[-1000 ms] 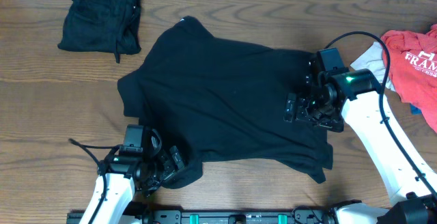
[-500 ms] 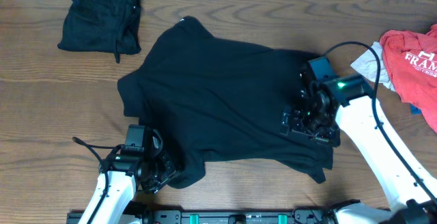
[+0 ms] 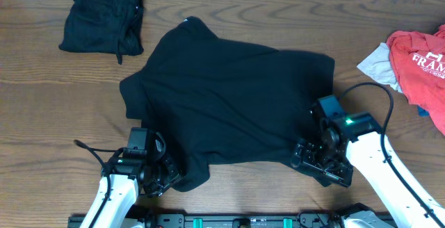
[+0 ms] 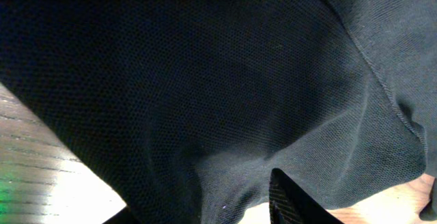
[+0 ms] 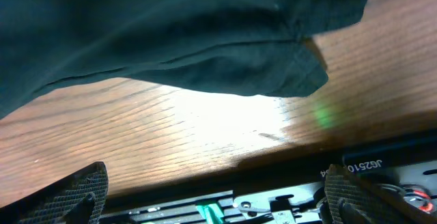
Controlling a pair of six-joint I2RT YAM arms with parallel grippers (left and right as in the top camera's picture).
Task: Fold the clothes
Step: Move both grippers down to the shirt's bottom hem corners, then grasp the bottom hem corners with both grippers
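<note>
Dark wood-grain table (image 3: 42,82), brightly lit

I work at a robot lab bench: my left arm (image 3: 115,200) and right arm (image 3: 372,155) rise from a black rail (image 3: 229,221) edging a wood-grain table (image 3: 42,110).

A wide black fabric top (image 3: 229,103) is spread at the middle of the brown wooden bench (image 3: 49,103). Behind it, leftward, a folded black garment (image 3: 103,16) is laid. At the right edge a red lettered tee (image 3: 421,64) is heaped, with a light grey piece (image 3: 375,62) against its left side.

Matt, finely pitted black cloth top (image 4: 205,80) over glossy, grained brown wood table (image 5: 225,128).
</note>
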